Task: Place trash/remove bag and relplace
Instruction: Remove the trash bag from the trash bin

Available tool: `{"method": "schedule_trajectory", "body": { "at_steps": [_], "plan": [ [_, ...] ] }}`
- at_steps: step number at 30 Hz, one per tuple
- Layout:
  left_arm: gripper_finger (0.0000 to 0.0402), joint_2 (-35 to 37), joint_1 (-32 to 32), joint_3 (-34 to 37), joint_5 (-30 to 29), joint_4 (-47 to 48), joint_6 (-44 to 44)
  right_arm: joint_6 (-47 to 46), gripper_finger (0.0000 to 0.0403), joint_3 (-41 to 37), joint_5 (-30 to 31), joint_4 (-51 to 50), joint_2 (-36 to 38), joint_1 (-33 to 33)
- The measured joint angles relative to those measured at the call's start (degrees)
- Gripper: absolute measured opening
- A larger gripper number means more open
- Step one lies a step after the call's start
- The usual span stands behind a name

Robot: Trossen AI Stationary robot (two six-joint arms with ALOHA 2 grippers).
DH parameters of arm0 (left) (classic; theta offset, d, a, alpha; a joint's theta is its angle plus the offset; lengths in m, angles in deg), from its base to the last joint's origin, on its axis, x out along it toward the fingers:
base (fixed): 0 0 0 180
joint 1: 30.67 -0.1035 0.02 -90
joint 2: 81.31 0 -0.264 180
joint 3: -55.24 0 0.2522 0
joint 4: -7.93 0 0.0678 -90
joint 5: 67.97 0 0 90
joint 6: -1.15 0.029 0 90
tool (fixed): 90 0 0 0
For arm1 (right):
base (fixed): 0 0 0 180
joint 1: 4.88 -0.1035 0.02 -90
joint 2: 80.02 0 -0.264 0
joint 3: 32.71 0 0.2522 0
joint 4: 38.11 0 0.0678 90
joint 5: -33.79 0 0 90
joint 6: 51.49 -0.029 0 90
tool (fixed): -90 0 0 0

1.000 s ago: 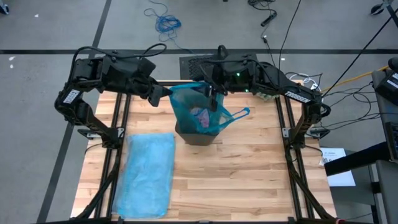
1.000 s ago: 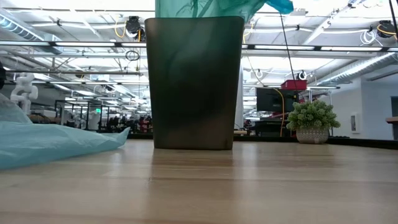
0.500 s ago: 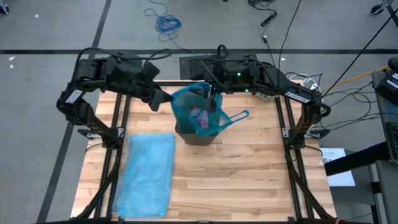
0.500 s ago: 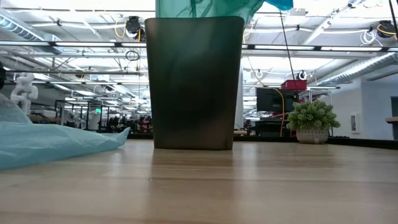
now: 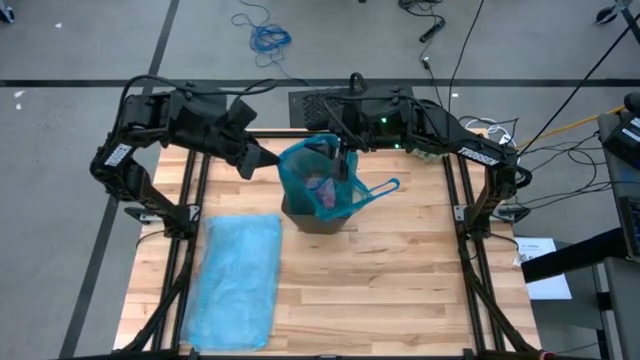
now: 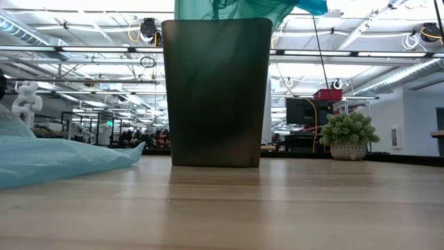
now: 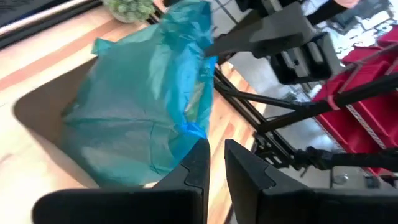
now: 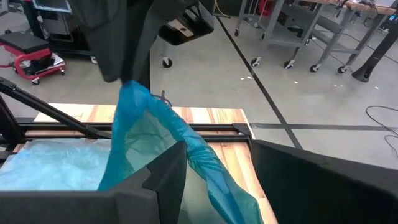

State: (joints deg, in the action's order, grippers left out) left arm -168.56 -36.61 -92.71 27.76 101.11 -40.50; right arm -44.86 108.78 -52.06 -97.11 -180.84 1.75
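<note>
Left gripper point(image 7: 214, 163) fingers are seen narrowly parted, empty, just left of the thin teal plastic bag point(image 5: 318, 180). Right gripper point(image 8: 214, 177) fingers stand apart around its far rim; whether gripped cannot be told. The bag sits in the dark plastic bin point(image 6: 216, 90) at tabletop point(image 5: 400, 270) centre, crumpled paper trash point(image 5: 322, 188) inside. Film judged light, limp, slippery; best taken at bunched rim.

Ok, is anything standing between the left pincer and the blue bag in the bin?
Nothing visible does. The left pincer sits just off the left rim of the blue bag, fingers slightly parted and empty, with only open air between them. The right pincer is at the bag's opposite rim, out of that path.
</note>
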Motion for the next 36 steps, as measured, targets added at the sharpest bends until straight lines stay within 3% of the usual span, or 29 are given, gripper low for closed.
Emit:
{"method": "schedule_trajectory", "body": {
  "at_steps": [5, 10, 13, 18, 21, 30, 33, 36],
  "plan": [
    [0.0044, 0.0, 0.0, 0.0, 1.1, -1.9, 0.0, 0.0, 0.0174, 0.0, 0.0, 0.0, 0.0, 0.0],
    [0.0007, 0.0, 0.0, 0.0, 1.1, -1.8, 0.0, 0.0, 0.0174, 0.0, 0.0, 0.0, 0.0, 0.0],
    [0.0005, 0.0, 0.0, 0.0, 1.0, -1.8, -0.3, 0.0, 0.0174, 0.0, 0.0, -0.1, 0.0, 0.0],
    [0.0002, 0.9, 0.5, 0.0, -3.0, 2.9, -3.7, 0.0, 0.0174, 0.0, 0.0, -0.5, 0.0, 0.0],
    [0.0001, 1.2, 1.5, 0.0, -5.2, 10.7, -5.8, 0.0, 0.0174, 0.0, 0.0, -1.0, 0.0, 0.0],
    [0.0001, 0.8, 2.9, 0.5, -11.8, 10.5, -7.5, 0.2, 0.0174, 0.0, 0.1, -1.3, 0.0, 0.0],
    [0.0001, 0.7, 2.3, 0.5, -11.3, 9.8, -7.3, 0.3, 0.0174, 0.0, 0.1, -1.3, 0.0, 0.0],
    [0.0000, 0.9, 1.4, 0.5, -7.0, 3.2, -4.5, 0.9, 0.0174, 0.0, 0.1, -1.3, 0.0, 0.0]
  ]
}}
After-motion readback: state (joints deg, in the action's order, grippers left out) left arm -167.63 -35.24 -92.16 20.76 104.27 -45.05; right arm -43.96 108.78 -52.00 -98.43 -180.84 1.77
